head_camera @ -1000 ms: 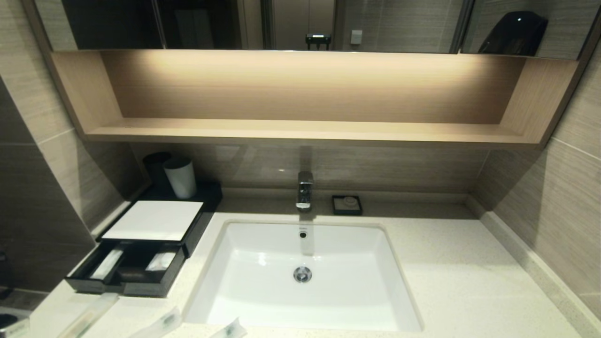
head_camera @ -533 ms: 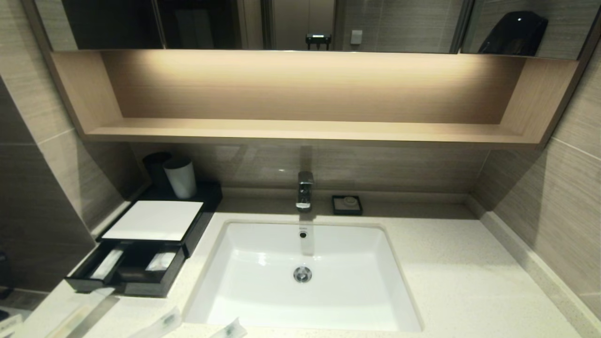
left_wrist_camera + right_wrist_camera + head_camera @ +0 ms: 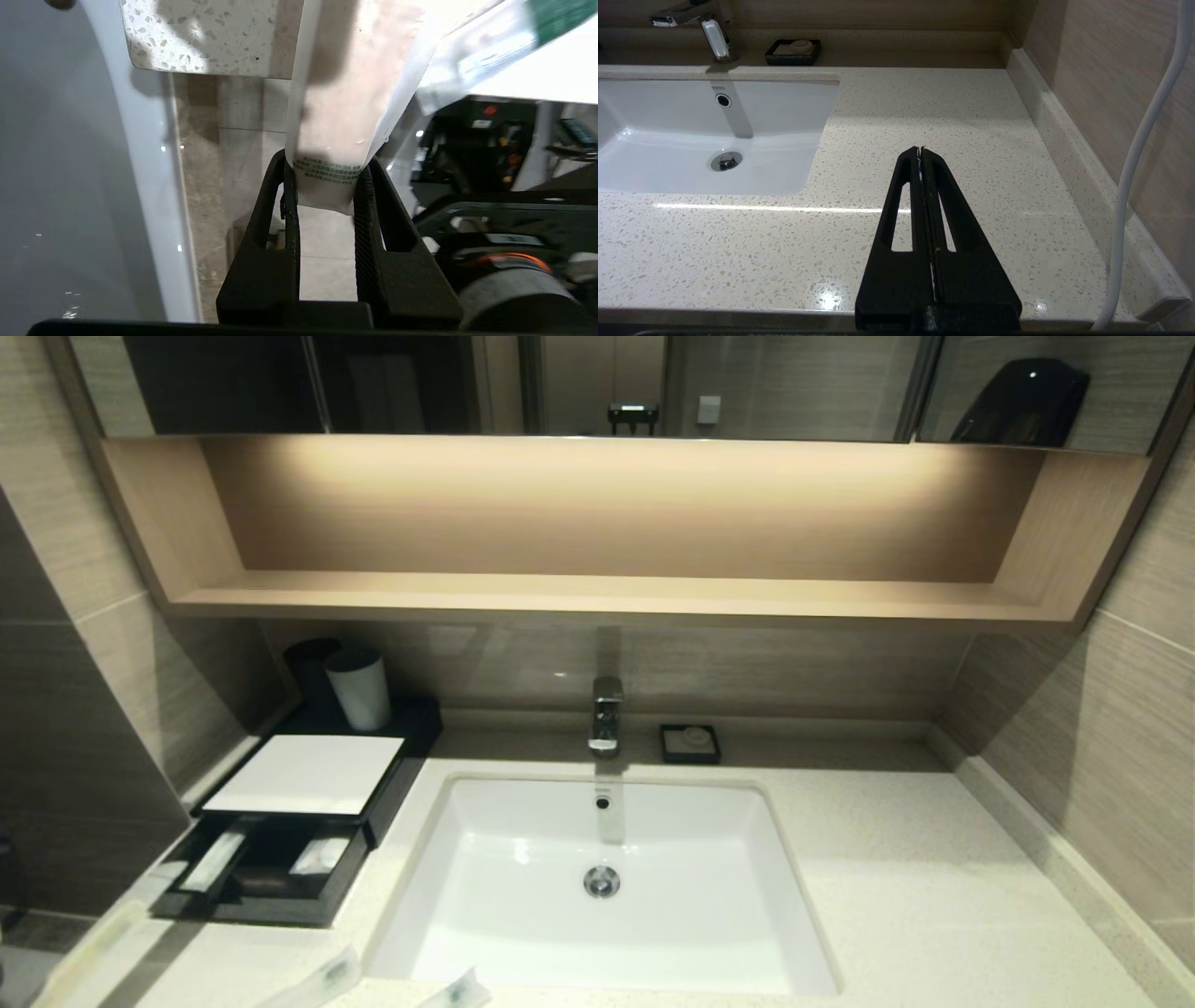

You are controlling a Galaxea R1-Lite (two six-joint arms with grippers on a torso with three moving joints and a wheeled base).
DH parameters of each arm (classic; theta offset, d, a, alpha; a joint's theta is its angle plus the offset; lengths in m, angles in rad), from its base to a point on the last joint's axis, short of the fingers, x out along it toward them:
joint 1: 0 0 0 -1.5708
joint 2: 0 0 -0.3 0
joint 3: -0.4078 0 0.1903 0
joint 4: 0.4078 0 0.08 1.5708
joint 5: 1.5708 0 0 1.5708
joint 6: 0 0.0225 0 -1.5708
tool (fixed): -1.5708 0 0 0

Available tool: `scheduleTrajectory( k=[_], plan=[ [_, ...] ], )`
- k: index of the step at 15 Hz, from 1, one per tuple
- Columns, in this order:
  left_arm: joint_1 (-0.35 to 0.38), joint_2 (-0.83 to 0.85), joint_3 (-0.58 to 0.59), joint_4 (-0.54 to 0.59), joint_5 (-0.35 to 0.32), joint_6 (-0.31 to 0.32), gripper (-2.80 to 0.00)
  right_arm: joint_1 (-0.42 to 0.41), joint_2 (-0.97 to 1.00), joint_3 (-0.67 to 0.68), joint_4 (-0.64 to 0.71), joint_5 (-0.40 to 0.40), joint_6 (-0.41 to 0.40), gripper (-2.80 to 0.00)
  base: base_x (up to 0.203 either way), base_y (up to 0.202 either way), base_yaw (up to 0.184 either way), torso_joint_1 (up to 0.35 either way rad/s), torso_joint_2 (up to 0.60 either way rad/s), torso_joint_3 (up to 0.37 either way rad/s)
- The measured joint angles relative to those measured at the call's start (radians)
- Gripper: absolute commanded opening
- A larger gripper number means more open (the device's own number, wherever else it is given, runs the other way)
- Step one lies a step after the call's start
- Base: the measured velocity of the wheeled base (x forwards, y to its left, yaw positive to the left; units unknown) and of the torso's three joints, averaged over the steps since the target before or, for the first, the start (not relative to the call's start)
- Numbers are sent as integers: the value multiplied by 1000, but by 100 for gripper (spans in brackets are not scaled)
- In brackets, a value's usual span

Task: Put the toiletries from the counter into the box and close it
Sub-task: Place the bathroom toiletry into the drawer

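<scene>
The black box [image 3: 303,773] with its white top stands at the counter's [image 3: 887,896] left; its drawer [image 3: 280,905] is pulled out and holds two whitish packets [image 3: 213,861]. My left gripper [image 3: 322,179] is shut on the printed end of a translucent packet [image 3: 336,107], off the counter's front left corner. That packet shows tilted at the head view's lower left [image 3: 93,943], in front of the drawer's left corner. Two more packets [image 3: 322,980] [image 3: 457,991] lie at the counter's front edge. My right gripper [image 3: 920,150] is shut and empty over the counter right of the basin.
The white basin [image 3: 709,859] is set in the middle, with a tap [image 3: 605,714] and a small black soap dish [image 3: 690,744] behind it. A white cup [image 3: 358,689] and a dark cup stand behind the box. Walls close in on both sides.
The packet at the front left has left the counter and moved left and up, tilted, held by my left gripper. The other two packets and the right arm have not moved.
</scene>
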Motion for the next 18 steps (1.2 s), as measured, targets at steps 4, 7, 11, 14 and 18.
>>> scheduleTrajectory(
  k=[4,7,11,14,18],
  plan=[
    [-11,-35,-127,212,-24,-63,-280,0,0,0,0,0,0,-280,0,0,0,0,0,0],
    [-90,-64,-244,361,-28,-152,-280,0,0,0,0,0,0,-280,0,0,0,0,0,0],
    [-244,-70,-481,616,-28,-393,-280,0,0,0,0,0,0,-280,0,0,0,0,0,0],
    [-331,-58,-626,781,-20,-582,-280,0,0,0,0,0,0,-280,0,0,0,0,0,0],
    [-374,22,-823,972,-1,-645,-280,0,0,0,0,0,0,-280,0,0,0,0,0,0]
  ],
)
